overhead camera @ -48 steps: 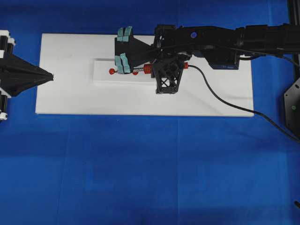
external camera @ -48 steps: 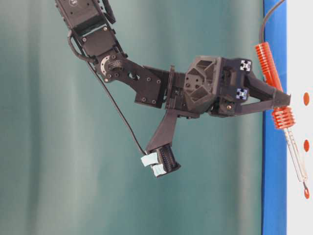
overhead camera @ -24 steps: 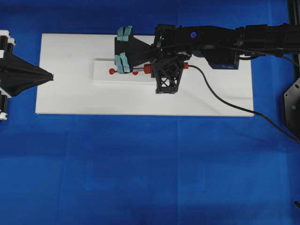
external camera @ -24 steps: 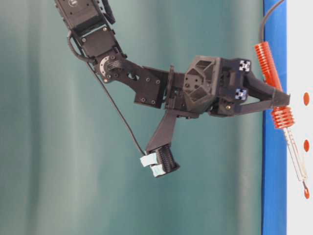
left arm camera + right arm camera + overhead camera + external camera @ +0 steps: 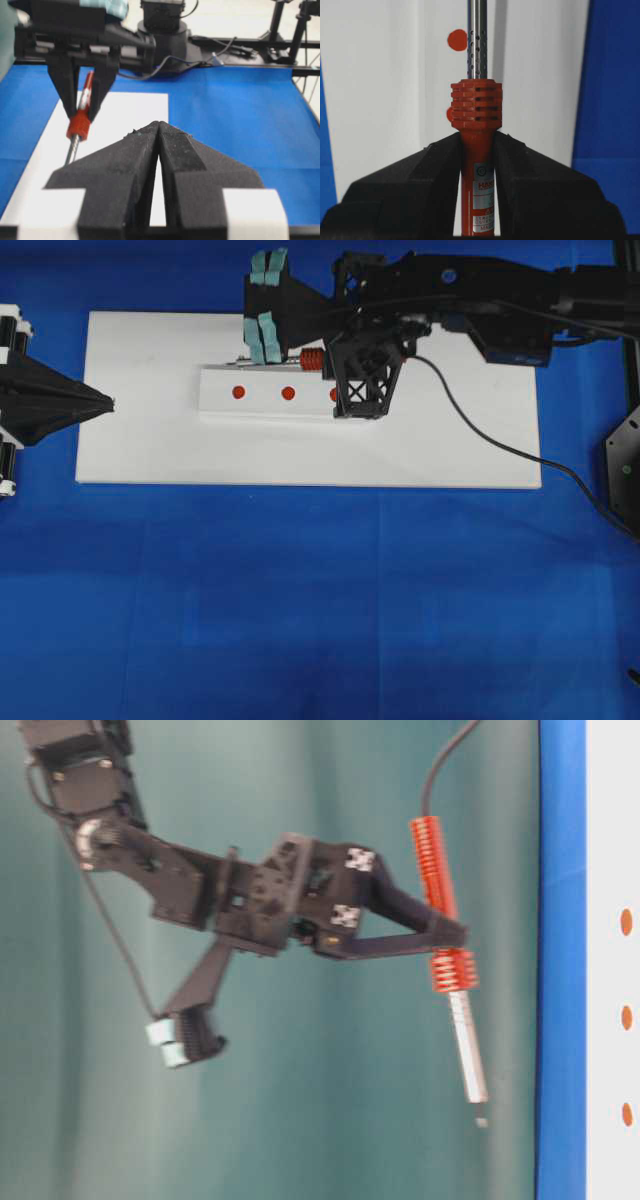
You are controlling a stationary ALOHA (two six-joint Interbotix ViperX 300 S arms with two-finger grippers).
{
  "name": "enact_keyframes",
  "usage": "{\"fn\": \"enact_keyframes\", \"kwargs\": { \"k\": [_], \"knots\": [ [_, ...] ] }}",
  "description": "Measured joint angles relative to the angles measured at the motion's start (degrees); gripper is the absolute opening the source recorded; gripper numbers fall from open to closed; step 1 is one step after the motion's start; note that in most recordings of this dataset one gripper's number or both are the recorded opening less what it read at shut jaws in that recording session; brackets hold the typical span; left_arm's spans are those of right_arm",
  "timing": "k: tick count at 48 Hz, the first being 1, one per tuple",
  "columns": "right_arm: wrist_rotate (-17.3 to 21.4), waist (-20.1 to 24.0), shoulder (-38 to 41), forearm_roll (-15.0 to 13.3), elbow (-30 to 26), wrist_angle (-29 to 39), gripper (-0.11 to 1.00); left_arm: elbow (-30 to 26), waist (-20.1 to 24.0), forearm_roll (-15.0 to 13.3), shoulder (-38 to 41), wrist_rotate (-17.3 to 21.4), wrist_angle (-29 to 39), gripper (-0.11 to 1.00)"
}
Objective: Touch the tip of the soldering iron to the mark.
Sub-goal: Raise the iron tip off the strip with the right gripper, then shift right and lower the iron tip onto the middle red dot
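Observation:
The soldering iron, orange-red with a grey shaft, is held in my right gripper, which is shut on its handle behind the ribbed collar. It hangs in the air, well off the white block. Its tip points toward the block without touching it. The mark is the leftmost red dot of three and lies uncovered. In the right wrist view the shaft runs out of the top of the frame. My left gripper rests shut at the board's left end, holding nothing.
The block sits on a white board over blue cloth. The iron's black cord trails across the board to the right. The two other red dots lie to the right of the mark. My right arm reaches in from the right.
My right gripper has lifted the iron away from the block and shifted toward the board's far edge. The tip, earlier at the leftmost dot, is now in the air. The left gripper has not moved.

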Motion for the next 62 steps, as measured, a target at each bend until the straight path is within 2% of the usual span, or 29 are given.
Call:
{"fn": "enact_keyframes", "kwargs": {
  "k": [12, 33, 62],
  "knots": [
    [-0.09, 0.09, -0.88, -0.62, -2.29, 2.46, 0.07, 0.0, 0.09, 0.0, 0.0, -0.09, 0.0, 0.0],
    [-0.09, 0.09, -1.05, -0.7, -2.2, 2.72, 0.07, 0.0, 0.0, 0.0, 0.0, -0.09, 0.09, 0.0],
    [0.35, 0.0, -10.63, -0.7, 10.37, 2.55, 0.07, 0.0, 0.0, 0.0, 0.0, -0.18, 0.09, 0.0]
  ]
}}
